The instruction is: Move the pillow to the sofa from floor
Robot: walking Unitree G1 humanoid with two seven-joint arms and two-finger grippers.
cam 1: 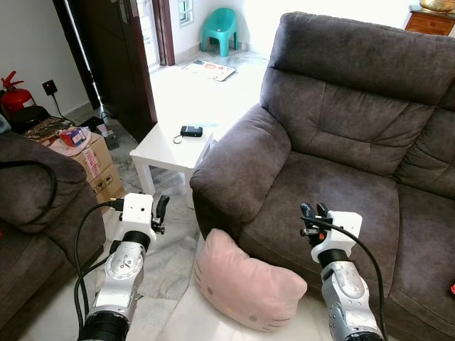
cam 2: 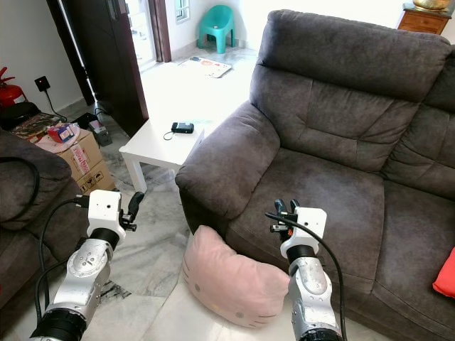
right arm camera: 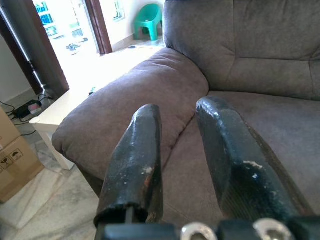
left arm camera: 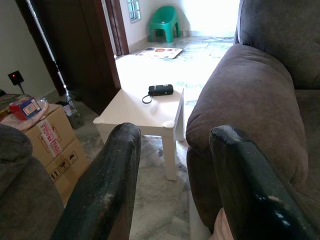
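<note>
A pink cat-face pillow (cam 1: 245, 284) lies on the marble floor, leaning against the front of the dark grey sofa (cam 1: 341, 192) below its left armrest. My left gripper (cam 1: 160, 211) is raised over the floor to the left of the pillow, apart from it. In the left wrist view its fingers (left arm camera: 115, 170) stand spread, with nothing between them. My right gripper (cam 1: 313, 209) hovers over the front edge of the sofa seat, above and right of the pillow. Its fingers (right arm camera: 142, 145) are apart and hold nothing.
A white side table (cam 1: 167, 153) with a small black device (cam 1: 191, 131) stands left of the armrest. A cardboard box (cam 1: 99, 167) and a second dark sofa (cam 1: 28, 206) close in the left side. A red object (cam 2: 444, 273) lies on the seat at far right.
</note>
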